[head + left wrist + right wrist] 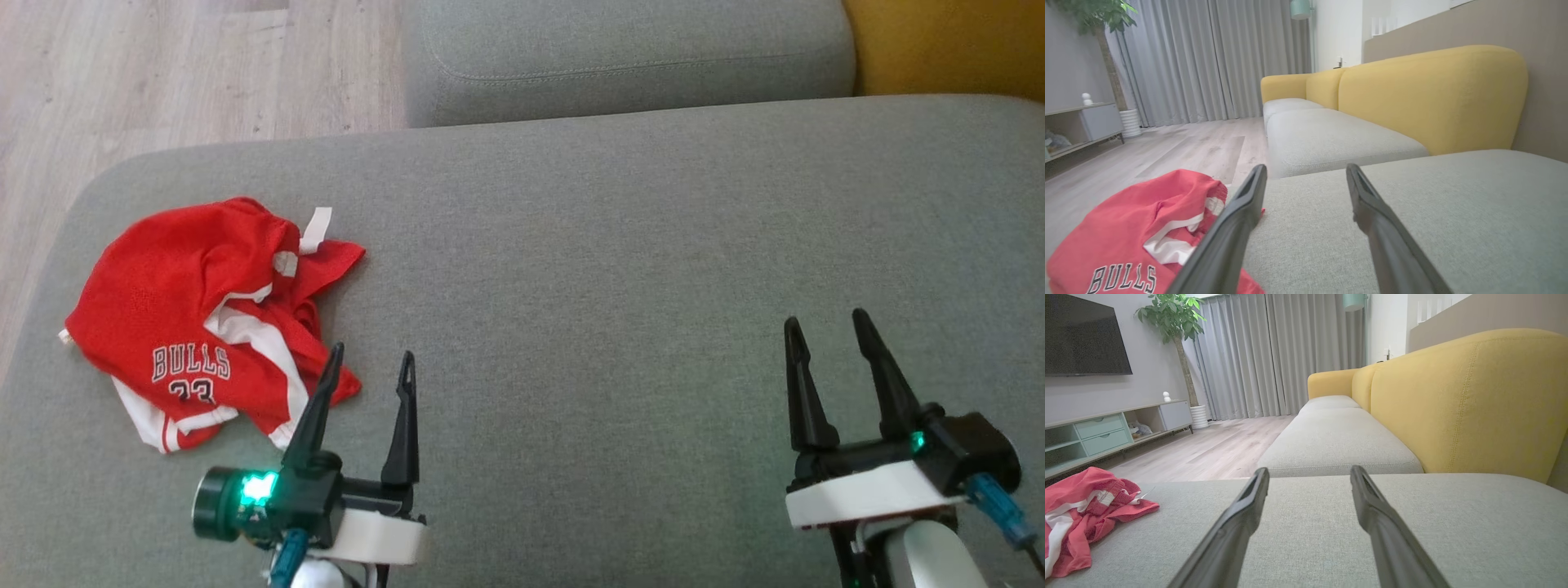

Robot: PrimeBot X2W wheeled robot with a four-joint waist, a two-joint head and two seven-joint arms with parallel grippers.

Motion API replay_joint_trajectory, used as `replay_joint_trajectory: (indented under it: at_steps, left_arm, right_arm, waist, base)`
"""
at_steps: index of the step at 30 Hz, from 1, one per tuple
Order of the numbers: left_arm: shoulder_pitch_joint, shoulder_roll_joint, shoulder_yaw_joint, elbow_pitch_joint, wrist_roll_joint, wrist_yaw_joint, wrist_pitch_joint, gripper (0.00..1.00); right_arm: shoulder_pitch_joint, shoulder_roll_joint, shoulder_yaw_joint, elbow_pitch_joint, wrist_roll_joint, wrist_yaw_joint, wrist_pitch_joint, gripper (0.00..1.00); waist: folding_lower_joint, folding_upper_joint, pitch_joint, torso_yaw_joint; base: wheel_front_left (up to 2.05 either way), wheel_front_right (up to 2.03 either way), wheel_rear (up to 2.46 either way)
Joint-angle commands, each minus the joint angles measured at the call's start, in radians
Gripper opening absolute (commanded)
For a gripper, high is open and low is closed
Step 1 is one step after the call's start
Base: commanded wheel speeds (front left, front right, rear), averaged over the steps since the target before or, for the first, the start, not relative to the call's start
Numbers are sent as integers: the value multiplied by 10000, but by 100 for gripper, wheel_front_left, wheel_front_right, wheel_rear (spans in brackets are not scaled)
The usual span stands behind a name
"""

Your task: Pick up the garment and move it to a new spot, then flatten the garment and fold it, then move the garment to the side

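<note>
**Both grippers empty, jersey bunched close to the cushion's edge**

Closest to me, the left gripper (372,353) has its two dark fingers spread wide with nothing between them. Its left finger crosses in front of the near hem of the garment (188,302), though I can't tell whether it touches the cloth. The right gripper (825,318) is just as wide and just as empty, hovering over bare grey upholstery well apart from the garment.

The garment is a red and white basketball jersey. It lies crumpled in a heap at the robot's left end of the grey seat cushion (612,245), near the rounded edge, with the wooden floor (163,73) beyond.

What worries me is that the mesh is bunched in several layers. A pinch from the left gripper may catch only a top fold or the loose white strip (317,229), and the rest could hang twisted or slip out on the lift. A push rather than a clean pinch might nudge the heap over the edge onto the floor. With the right gripper so far off, a one-handed carry would likely leave it more tangled for the flattening.
</note>
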Motion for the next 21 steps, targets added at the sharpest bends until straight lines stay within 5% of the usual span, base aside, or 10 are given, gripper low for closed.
replay_joint_trajectory:
  at_steps: [1,21]
  left_arm:
    - [-263,-92,561,-174,176,-221,-95,100]
    - [22,-988,1854,248,1154,-1465,-95,100]
  right_arm:
    - [-272,-72,222,-183,164,-7,-109,100]
    - [-327,-72,462,153,630,-7,-109,100]
  waist:
    - [0,0,-1,-12]
    - [0,0,-199,429]
  base:
    - [0,0,0]
    - [0,0,0]
